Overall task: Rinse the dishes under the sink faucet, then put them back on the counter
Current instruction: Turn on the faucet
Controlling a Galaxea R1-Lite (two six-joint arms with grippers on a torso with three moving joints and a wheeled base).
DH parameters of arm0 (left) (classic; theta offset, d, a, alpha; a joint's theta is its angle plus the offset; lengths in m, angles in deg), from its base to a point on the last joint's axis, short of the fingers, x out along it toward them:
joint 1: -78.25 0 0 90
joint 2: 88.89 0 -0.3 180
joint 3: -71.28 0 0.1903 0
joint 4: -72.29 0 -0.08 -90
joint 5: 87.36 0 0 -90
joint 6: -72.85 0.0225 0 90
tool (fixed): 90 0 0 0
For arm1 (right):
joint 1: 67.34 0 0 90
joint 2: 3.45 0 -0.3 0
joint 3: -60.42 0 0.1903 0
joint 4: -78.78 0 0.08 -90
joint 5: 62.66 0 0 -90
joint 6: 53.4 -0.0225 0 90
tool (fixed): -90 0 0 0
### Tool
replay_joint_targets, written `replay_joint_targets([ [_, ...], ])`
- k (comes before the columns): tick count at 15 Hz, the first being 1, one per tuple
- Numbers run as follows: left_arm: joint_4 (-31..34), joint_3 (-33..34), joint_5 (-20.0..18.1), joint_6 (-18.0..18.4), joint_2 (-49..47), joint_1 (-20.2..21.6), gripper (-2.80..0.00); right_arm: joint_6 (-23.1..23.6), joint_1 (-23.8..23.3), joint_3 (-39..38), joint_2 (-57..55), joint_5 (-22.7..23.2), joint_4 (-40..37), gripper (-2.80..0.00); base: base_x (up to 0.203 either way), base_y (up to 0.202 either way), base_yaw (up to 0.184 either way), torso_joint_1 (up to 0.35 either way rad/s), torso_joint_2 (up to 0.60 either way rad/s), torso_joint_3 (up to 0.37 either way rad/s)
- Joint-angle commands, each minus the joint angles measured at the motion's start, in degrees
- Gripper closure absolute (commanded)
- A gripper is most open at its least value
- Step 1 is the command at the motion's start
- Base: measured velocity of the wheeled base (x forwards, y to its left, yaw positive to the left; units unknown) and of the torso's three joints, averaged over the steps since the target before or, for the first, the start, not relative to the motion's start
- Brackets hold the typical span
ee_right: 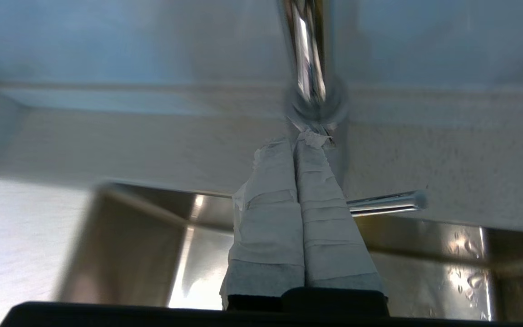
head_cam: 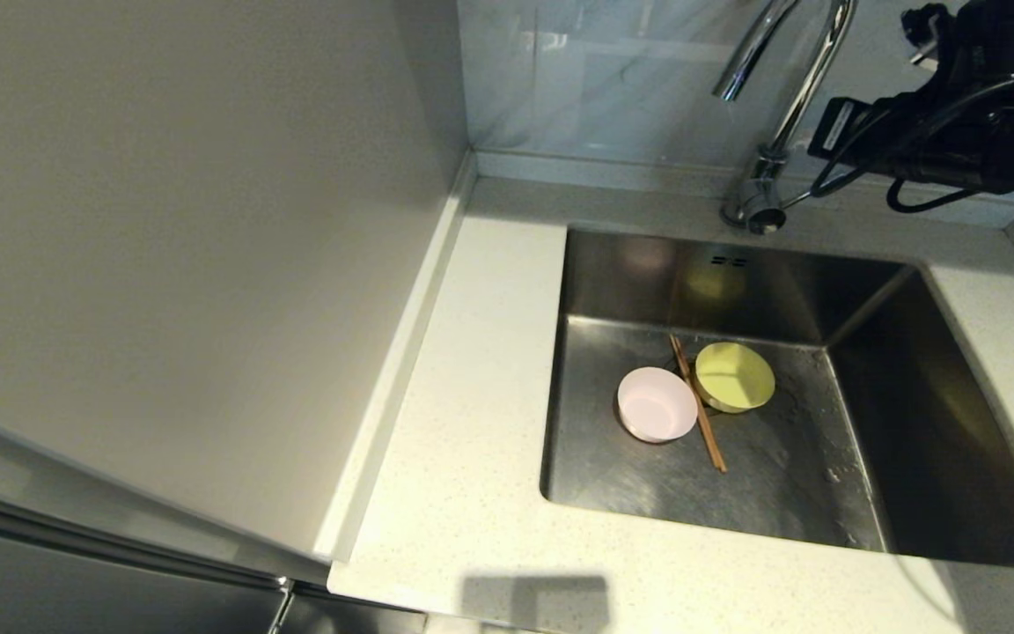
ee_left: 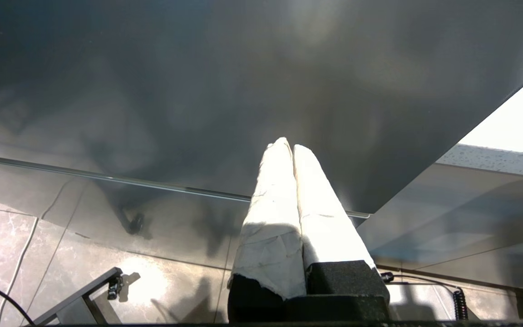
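Note:
On the floor of the steel sink (head_cam: 648,273) lie the dishes: a pale-pink dish (head_cam: 657,403), a pale-yellow bowl (head_cam: 734,377) and brown chopsticks (head_cam: 699,414) between the two. The chrome faucet (head_cam: 789,106) rises behind the basin. My right arm (head_cam: 956,114) hangs at the back right next to it. In the right wrist view my right gripper (ee_right: 298,141) is shut and empty, its tips close to the faucet (ee_right: 309,54) base, with the lever handle (ee_right: 386,203) just beside the fingers. My left gripper (ee_left: 287,145) is shut and empty, low in front of a dark cabinet face.
Speckled off-white counter (head_cam: 472,396) surrounds the sink on the left, front and right. A plain beige panel (head_cam: 190,264) stands along the counter's left side. A tiled backsplash (head_cam: 613,79) closes the back.

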Motion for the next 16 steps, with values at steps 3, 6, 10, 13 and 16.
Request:
replay_joint_targets([
  [3,0.0,0.0,0.0,0.0,0.2,0.0,0.00,-0.2,-0.1,1.0,-4.1,-4.7,-0.2,0.00,0.000,0.000,0.000,0.000,0.00,0.000],
  [6,0.0,0.0,0.0,0.0,0.2,0.0,0.00,-0.4,-0.1,1.0,-4.3,-6.0,0.2,0.00,0.000,0.000,0.000,0.000,0.00,0.000],
  [10,0.0,0.0,0.0,0.0,0.2,0.0,0.00,-0.1,0.2,1.1,-4.6,-5.7,6.0,0.00,0.000,0.000,0.000,0.000,0.00,0.000],
  [13,0.0,0.0,0.0,0.0,0.2,0.0,0.00,5.3,0.4,1.1,-5.1,-5.7,6.2,0.00,0.000,0.000,0.000,0.000,0.00,0.000],
  [16,0.0,0.0,0.0,0.0,0.2,0.0,0.00,11.6,0.4,1.1,-5.5,-5.7,6.7,0.00,0.000,0.000,0.000,0.000,0.00,0.000],
])
